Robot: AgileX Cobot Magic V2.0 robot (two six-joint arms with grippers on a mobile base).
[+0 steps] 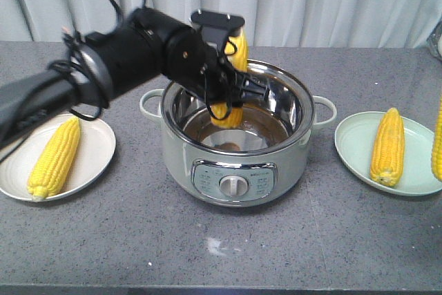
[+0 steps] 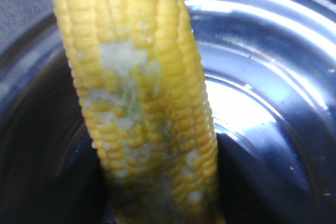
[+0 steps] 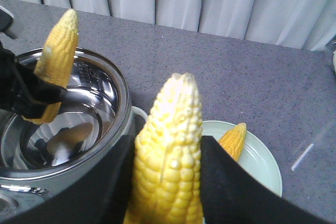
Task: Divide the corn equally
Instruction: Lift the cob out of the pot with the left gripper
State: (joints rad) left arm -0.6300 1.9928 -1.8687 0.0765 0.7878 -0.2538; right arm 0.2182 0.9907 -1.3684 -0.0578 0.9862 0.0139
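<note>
Left gripper [image 1: 228, 96], right gripper [image 3: 168, 156]: jaws around corn [image 1: 239, 52]

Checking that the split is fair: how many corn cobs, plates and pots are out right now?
Plates: 2
Pot: 1
Corn cobs: 4 (left gripper and right gripper hold one each)
Total: 7

The right gripper [image 3: 168, 156] clamps a cob [image 3: 169, 129] upright. Behind it a second cob [image 3: 233, 137] lies on a plate [image 3: 265, 169]. The left gripper [image 3: 42, 97] holds a third cob [image 3: 56, 59] over the pot [image 3: 113, 85].
</note>
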